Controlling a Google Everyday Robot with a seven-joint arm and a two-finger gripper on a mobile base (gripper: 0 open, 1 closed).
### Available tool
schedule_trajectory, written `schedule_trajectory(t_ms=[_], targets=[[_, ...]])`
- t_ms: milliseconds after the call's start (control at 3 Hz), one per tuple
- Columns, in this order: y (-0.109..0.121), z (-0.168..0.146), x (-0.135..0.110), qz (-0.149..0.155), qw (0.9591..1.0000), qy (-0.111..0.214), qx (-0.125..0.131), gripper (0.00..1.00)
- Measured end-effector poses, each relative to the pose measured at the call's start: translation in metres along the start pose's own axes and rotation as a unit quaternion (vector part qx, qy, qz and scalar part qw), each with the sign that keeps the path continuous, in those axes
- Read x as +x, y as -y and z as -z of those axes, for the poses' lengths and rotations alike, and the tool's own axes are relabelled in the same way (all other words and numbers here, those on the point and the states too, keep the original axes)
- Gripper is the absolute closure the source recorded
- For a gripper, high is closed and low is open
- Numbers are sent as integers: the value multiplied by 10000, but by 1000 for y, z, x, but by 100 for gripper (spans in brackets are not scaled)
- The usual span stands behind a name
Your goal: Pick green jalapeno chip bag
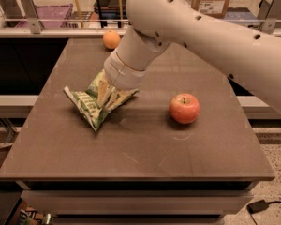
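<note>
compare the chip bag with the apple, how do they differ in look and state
The green jalapeno chip bag is crinkly, angular and green with white print; the apple is round, smooth and red-orange. The bag is pinched by the gripper at the table's left-middle, its upper part tented up off the surface; the apple sits free and untouched to its right. The bag spreads wider than the apple. Both touch the brown table.

tool (101,92) clamped on green jalapeno chip bag (91,108) | apple (184,108) apart
</note>
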State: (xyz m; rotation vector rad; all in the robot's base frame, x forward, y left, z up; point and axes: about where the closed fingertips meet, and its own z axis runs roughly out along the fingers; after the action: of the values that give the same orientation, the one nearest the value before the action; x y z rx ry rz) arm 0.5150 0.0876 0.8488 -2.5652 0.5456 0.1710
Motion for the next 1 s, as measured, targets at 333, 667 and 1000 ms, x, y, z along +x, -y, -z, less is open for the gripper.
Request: schedule_trajectory(t_ms=[333, 667, 1000], targets=[[2, 13, 13, 136, 9996, 96, 240, 100], [3, 27, 27, 344, 9976, 158, 583, 100], [4, 38, 41, 536, 9935, 139, 992, 100]])
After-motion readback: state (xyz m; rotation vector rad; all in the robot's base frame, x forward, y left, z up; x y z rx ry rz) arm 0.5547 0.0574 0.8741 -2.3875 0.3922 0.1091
